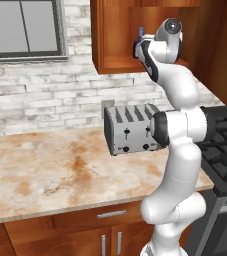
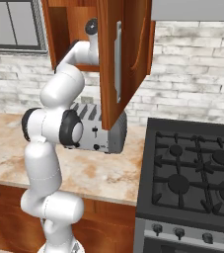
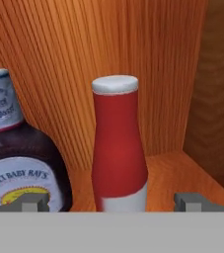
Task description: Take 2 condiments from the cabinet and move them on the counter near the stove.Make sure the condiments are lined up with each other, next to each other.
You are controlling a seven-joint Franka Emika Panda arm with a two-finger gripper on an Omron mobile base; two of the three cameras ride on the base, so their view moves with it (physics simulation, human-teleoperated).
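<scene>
1. Hand view: we hold our pincer (image 3: pixel 112 201) released, its fingertips (image 3: pixel 34 201) either side of the red white-capped bottle (image 3: pixel 118 148) standing on the reddish-brown wooden cabinet (image 3: pixel 182 54) shelf.
2. Left of it, just beside, stands the dark purple-brown white-labelled bottle (image 3: pixel 19 163); rightward we see bare shelf, then the side wall.
3. Right base view shows the open cabinet door (image 2: pixel 126 64) and black gas stove (image 2: pixel 192 173) beside the mottled beige-orange counter (image 2: pixel 103 173).

Two bottles: one red bottle (image 3: pixel 119 148), one dark bottle (image 3: pixel 19 163); one toaster (image 1: pixel 131 129).
</scene>
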